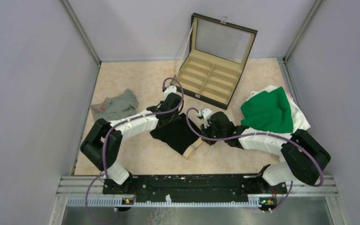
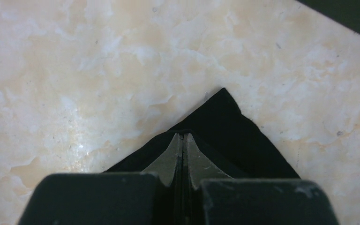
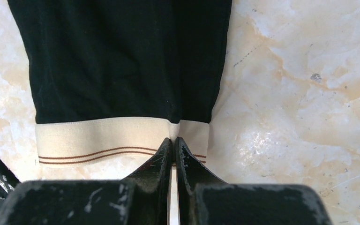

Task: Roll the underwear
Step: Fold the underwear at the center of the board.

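The open compartmented case (image 1: pixel 213 77) stands at the far side of the bench (image 1: pixel 140 157), its lid tipped up. The black underwear (image 1: pixel 176 133) lies flat on the bench on the near side of the case, close to the case's near left corner but not touching it. Its cream waistband (image 3: pixel 103 136), marked with two thin brown lines, is the end farthest from the case. The left arm (image 1: pixel 136 124) reaches in from the left of the case, and its jaws are clenched on a pointed black corner of the underwear (image 2: pixel 225 126) at the end nearest the case. The right arm (image 1: pixel 258 138) reaches in from the right, and its jaws are pinched tight on the waistband near one end, with a sliver of cream showing between them. The grey underwear (image 1: pixel 117 105), with a small orange label (image 1: pixel 104 107), lies crumpled well to the left of the case. A green cloth (image 1: pixel 267 112) rests on a white cloth (image 1: pixel 301 119) to the right of the case.
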Controlling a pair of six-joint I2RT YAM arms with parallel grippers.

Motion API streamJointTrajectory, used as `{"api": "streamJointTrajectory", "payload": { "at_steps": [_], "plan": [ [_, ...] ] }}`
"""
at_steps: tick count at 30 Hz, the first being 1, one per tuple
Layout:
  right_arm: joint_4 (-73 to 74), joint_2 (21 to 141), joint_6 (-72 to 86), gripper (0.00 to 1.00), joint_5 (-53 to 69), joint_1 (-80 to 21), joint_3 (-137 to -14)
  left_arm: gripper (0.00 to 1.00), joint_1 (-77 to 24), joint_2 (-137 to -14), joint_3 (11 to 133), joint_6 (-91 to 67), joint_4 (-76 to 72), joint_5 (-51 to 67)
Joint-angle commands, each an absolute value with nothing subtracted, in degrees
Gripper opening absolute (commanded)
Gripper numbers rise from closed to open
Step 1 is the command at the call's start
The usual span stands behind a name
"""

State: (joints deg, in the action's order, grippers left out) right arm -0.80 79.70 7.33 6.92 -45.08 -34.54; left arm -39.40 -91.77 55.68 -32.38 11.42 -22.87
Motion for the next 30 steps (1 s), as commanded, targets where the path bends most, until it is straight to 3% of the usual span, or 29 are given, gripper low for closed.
{"api": "streamJointTrajectory", "payload": {
  "at_steps": [1,9,14,19,26,30],
  "plan": [
    [-1.72,80.46,8.08,0.02,6.57,-44.56,-34.59,0.0,-39.11,-93.23,59.77,-30.23,8.5,-22.6],
    [-1.38,80.43,8.26,0.02,6.53,-44.51,-34.42,0.0,-39.12,-95.93,61.68,-29.22,7.87,-21.8],
    [-1.1,80.29,8.34,0.04,6.16,-44.57,-34.37,0.17,-39.11,-96.59,61.79,-29.27,7.78,-22.33],
    [-0.23,78.69,8.92,0.17,3.47,-44.62,-34.31,0.33,-38.98,-95.55,62.25,-29.0,8.06,-23.68],
    [3.33,72.74,10.15,0.4,-1.21,-44.61,-34.36,0.4,-38.41,-88.84,60.29,-29.15,10.36,-24.66],
    [4.82,68.79,11.2,0.35,-1.54,-44.52,-34.46,0.39,-38.41,-83.28,54.97,-29.65,10.22,-21.95]
  ]
}}
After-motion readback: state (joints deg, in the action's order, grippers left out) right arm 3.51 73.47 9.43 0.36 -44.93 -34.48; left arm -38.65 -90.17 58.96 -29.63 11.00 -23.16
